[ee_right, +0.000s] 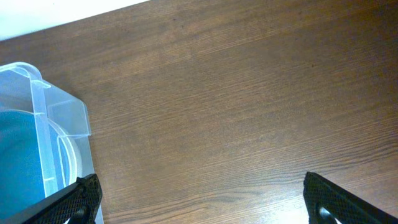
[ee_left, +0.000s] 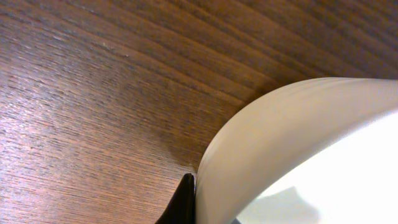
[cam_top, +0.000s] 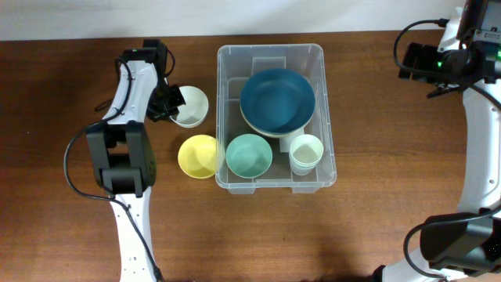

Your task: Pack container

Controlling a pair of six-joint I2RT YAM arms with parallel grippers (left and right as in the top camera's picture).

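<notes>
The clear container (cam_top: 270, 49) stands mid-table and holds a large blue bowl (cam_top: 277, 100), a teal bowl (cam_top: 249, 154) and a small white cup (cam_top: 305, 151). A white bowl (cam_top: 192, 106) and a yellow bowl (cam_top: 197, 155) sit on the table to its left. My left gripper (cam_top: 167, 103) is at the white bowl's left rim. In the left wrist view one black finger (ee_left: 188, 198) presses on the bowl's outer wall (ee_left: 298, 137); the other finger is hidden. My right gripper (cam_top: 409, 61) is open and empty, right of the container's far corner (ee_right: 37, 124), fingers wide apart (ee_right: 202, 193).
The table is dark brown wood (ee_right: 236, 93). The left arm's base and cable (cam_top: 117, 164) lie along the left side. The right arm (cam_top: 477, 157) stands along the right edge. The yellow bowl touches the container's left wall.
</notes>
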